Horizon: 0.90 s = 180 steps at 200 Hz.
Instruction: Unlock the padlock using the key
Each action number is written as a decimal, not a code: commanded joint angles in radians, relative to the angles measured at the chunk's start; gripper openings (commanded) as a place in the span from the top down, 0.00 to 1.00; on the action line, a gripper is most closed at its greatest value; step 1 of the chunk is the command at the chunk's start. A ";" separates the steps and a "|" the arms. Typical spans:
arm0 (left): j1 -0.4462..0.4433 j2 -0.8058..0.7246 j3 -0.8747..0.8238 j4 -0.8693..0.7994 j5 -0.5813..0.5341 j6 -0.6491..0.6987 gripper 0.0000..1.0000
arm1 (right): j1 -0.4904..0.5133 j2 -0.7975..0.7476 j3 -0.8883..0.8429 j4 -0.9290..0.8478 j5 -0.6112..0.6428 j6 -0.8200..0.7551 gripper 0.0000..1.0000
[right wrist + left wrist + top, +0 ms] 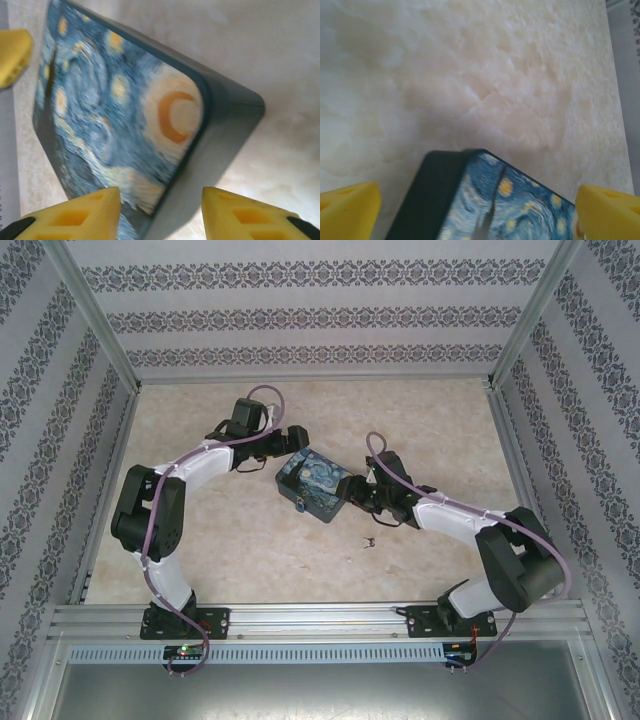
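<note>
desk (250,550): tiny dark piece, probably the key (368,542), lies loose nearest the arms | right end effector (161,197): half-closed astride a corner of the tin (115,110), grip unclear | padlock (300,506): seemingly the silvery bit on the tin's near side; judged small, hard, slick, so pinch its body | left end effector (477,200): wide open, empty, at the tin's far corner

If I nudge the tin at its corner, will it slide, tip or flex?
The tin looks rigid with crisp edges, so probably no flex. It lies flat and low on the smooth table, so it likely slides or pivots rather than tips. Its painted lid may be slick.
</note>
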<state>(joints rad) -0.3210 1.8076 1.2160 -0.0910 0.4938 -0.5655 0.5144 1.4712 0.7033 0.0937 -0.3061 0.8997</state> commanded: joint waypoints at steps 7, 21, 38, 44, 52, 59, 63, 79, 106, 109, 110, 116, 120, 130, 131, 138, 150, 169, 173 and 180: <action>-0.028 -0.051 -0.079 0.034 0.024 -0.008 0.00 | -0.023 0.066 0.084 0.017 -0.001 -0.004 0.58; -0.033 -0.082 -0.137 0.075 0.022 -0.036 0.00 | -0.048 0.103 0.114 0.024 -0.014 -0.003 0.61; -0.042 -0.119 -0.204 0.128 0.017 -0.079 0.00 | -0.077 0.152 0.158 0.037 -0.043 0.004 0.63; -0.045 -0.131 -0.224 0.144 0.013 -0.094 0.00 | -0.086 0.173 0.174 0.042 -0.054 0.007 0.63; -0.052 -0.145 -0.248 0.164 0.006 -0.109 0.00 | -0.095 0.195 0.197 0.047 -0.067 0.008 0.63; -0.057 -0.157 -0.268 0.179 -0.002 -0.120 0.00 | -0.101 0.213 0.217 0.046 -0.075 0.010 0.63; -0.061 -0.160 -0.276 0.185 -0.009 -0.124 0.00 | -0.103 0.221 0.228 0.046 -0.081 0.011 0.63; -0.068 -0.173 -0.292 0.189 -0.031 -0.129 0.00 | -0.105 0.244 0.258 0.048 -0.098 0.016 0.62; -0.068 -0.169 -0.284 0.177 -0.051 -0.122 0.00 | -0.107 0.247 0.268 0.045 -0.097 0.018 0.59; -0.068 -0.169 -0.282 0.172 -0.054 -0.119 0.00 | -0.108 0.245 0.267 0.044 -0.097 0.018 0.59; -0.068 -0.169 -0.281 0.171 -0.055 -0.118 0.00 | -0.109 0.243 0.267 0.044 -0.095 0.017 0.58; -0.069 -0.169 -0.278 0.165 -0.065 -0.114 0.00 | -0.112 0.240 0.264 0.043 -0.092 0.017 0.56; -0.068 -0.169 -0.277 0.159 -0.074 -0.114 0.00 | -0.115 0.236 0.261 0.042 -0.088 0.019 0.55; -0.066 -0.173 -0.276 0.145 -0.105 -0.108 0.00 | -0.128 0.225 0.250 0.045 -0.088 0.024 0.50; -0.067 -0.174 -0.276 0.144 -0.108 -0.107 0.00 | -0.130 0.223 0.249 0.046 -0.088 0.025 0.50; -0.066 -0.180 -0.274 0.131 -0.133 -0.099 0.00 | -0.141 0.211 0.241 0.046 -0.089 0.025 0.48; -0.064 -0.197 -0.270 0.103 -0.178 -0.083 0.00 | -0.161 0.182 0.219 0.037 -0.087 0.017 0.45; -0.051 -0.240 -0.272 0.077 -0.229 -0.065 0.00 | -0.193 0.121 0.181 0.008 -0.092 -0.006 0.42; -0.047 -0.248 -0.272 0.074 -0.236 -0.062 0.01 | -0.199 0.109 0.172 0.001 -0.093 -0.013 0.42; -0.042 -0.266 -0.272 0.061 -0.245 -0.058 0.00 | -0.208 0.085 0.156 -0.014 -0.094 -0.027 0.42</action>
<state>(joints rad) -0.3721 1.6245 0.9295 0.0093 0.3321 -0.6590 0.3393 1.6478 0.9054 0.1116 -0.3843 0.9115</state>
